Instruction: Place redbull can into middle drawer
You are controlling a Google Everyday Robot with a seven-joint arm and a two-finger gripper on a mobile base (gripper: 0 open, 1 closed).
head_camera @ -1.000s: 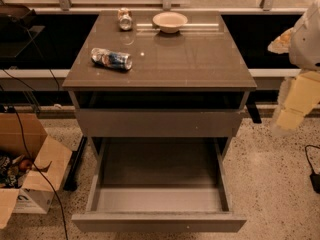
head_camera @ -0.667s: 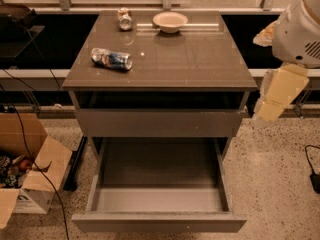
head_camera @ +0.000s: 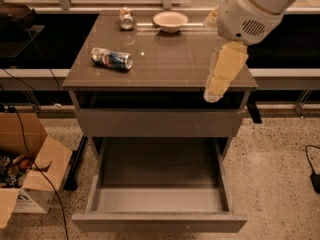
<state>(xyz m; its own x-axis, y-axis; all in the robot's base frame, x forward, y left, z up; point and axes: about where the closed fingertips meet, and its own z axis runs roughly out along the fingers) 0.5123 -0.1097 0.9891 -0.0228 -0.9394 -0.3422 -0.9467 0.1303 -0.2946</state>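
lying left-right, redbull can [head_camera: 112, 59], gripper [head_camera: 214, 95] at right

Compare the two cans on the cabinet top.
The redbull can lies on its side, front left; the other can stands upright at the back, by the bowl. The redbull can shows blue; the other can looks silver-reddish. Both are untouched; the gripper hangs at the cabinet top's right edge.

Gripper [head_camera: 214, 94] over tabletop [head_camera: 170, 59], right edge, middle drawer [head_camera: 160, 171] open from above

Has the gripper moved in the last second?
Yes. The gripper has swung left, from beyond the right edge of the tabletop to over its right front corner.
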